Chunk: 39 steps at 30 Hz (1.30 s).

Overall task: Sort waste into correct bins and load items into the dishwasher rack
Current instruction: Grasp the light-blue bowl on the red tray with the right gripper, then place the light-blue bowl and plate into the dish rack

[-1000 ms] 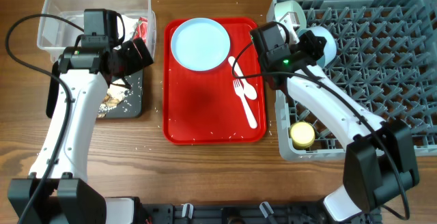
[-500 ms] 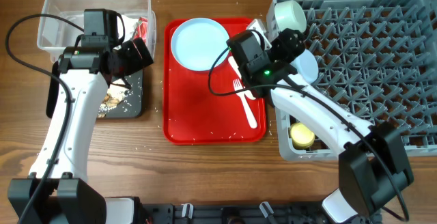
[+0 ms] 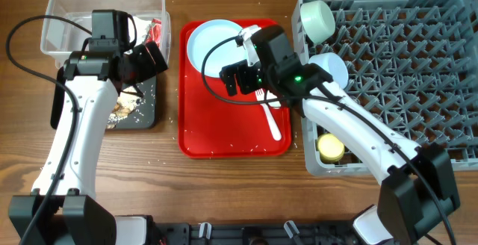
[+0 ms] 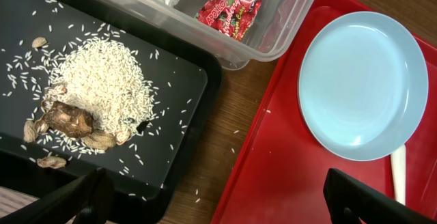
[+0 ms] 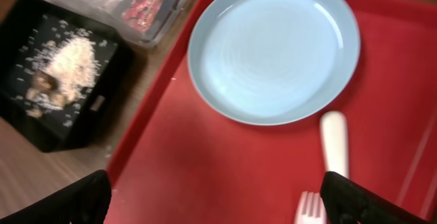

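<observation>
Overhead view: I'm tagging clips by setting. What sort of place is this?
Likely a staged dish-clearing bench: dishwasher rack, red serving tray, clear waste tub, all on a wooden table.

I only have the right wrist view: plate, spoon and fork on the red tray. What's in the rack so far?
Observer: The pale green bowl lies in the rack's far left corner.
Operator: And the blue bowl?
Observer: The blue bowl is in the rack too, just nearer than the green one, along the left edge.
Operator: The cup?
Observer: The yellow cup stands in the rack's near left corner.
</observation>
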Tool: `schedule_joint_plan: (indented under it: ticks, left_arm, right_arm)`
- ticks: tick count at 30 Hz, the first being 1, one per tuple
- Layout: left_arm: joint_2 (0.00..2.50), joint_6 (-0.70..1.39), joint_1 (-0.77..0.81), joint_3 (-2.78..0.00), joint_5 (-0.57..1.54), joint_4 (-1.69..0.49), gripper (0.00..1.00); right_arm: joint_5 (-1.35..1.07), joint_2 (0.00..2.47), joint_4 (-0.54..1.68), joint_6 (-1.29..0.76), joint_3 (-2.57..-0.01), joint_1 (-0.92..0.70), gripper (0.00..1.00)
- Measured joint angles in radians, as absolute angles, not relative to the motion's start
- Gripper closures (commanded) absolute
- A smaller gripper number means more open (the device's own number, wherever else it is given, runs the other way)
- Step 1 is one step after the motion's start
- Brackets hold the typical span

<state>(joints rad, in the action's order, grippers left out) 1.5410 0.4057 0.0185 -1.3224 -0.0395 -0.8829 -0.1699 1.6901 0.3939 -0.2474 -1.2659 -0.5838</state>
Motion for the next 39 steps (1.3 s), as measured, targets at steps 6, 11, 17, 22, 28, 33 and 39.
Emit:
schedule_joint_plan:
  ticks: [6,11,17,22,28,33,39]
  left_arm:
    - [1.541,0.406,0.019,-1.322,-0.04,-0.883,0.0]
    - [1.541,0.406,0.018,-1.322,-0.039,-0.883,0.0]
    - [1.541,0.406,0.018,-1.322,-0.039,-0.883,0.0]
    - [1.541,0.406,0.019,-1.322,-0.04,-0.883,0.0]
    - [1.541,0.406,0.019,-1.322,-0.039,-0.883,0.0]
    - [1.541,0.406,0.019,-1.322,-0.039,-0.883,0.0]
    - [1.541,0.406,0.018,-1.322,-0.039,-0.883,0.0]
  right_arm:
    - [-0.147,1.688,0.551,-0.528,-1.276,-0.605,0.0]
    - [-0.117,1.695,0.667,-0.632,-1.393,-0.554,0.01]
    - [-0.096,1.884,0.799,-0.618,-1.715,-0.511,0.0]
    - [-0.101,2.118,0.825,-0.602,-1.829,-0.511,0.0]
    - [-0.11,2.226,0.726,-0.548,-1.829,-0.511,0.28]
    - [-0.047,2.227,0.686,-0.535,-1.829,-0.511,0.41]
    - [0.012,2.263,0.672,-0.534,-1.822,-0.511,0.41]
